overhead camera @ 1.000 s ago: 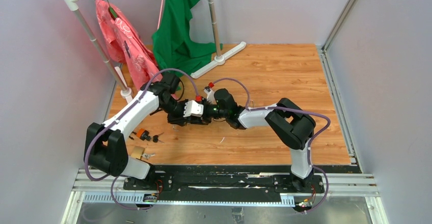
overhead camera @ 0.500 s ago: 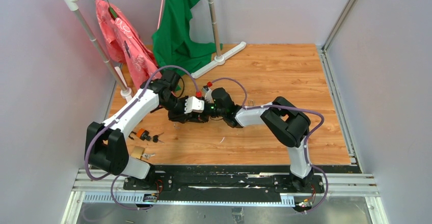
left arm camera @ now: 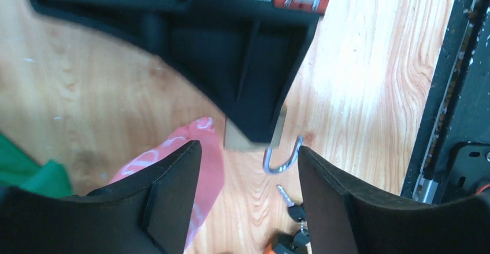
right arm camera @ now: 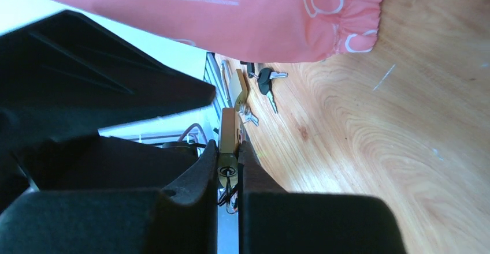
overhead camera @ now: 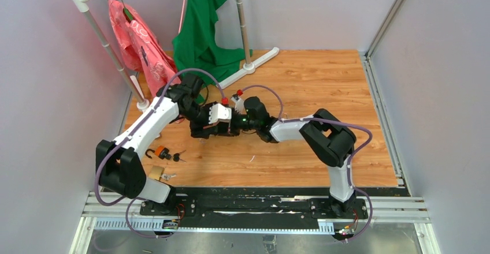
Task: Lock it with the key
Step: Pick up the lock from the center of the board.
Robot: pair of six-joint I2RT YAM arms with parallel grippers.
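right wrist view: right gripper (right arm camera: 229, 176) nearly closed, fingers (right arm camera: 190, 208) pinching a brass padlock (right arm camera: 229, 133). left wrist view: left gripper (left arm camera: 249, 173) jaws apart, nothing between them; padlock shackle (left arm camera: 283, 159) visible under right gripper above the wooden table (left arm camera: 358, 81). spare keys (overhead camera: 176, 156) lie near the left arm.

Green shirt (overhead camera: 202, 32), pink white-printed garment (overhead camera: 141, 49), brass padlock (left arm camera: 254, 135), orange-brown wood-grain table (overhead camera: 323, 92).

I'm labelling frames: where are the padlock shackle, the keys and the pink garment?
padlock shackle (left arm camera: 283, 160), left wrist view, its curved bend.
keys (right arm camera: 265, 81), right wrist view, black heads.
pink garment (right arm camera: 248, 11), right wrist view, fabric middle.
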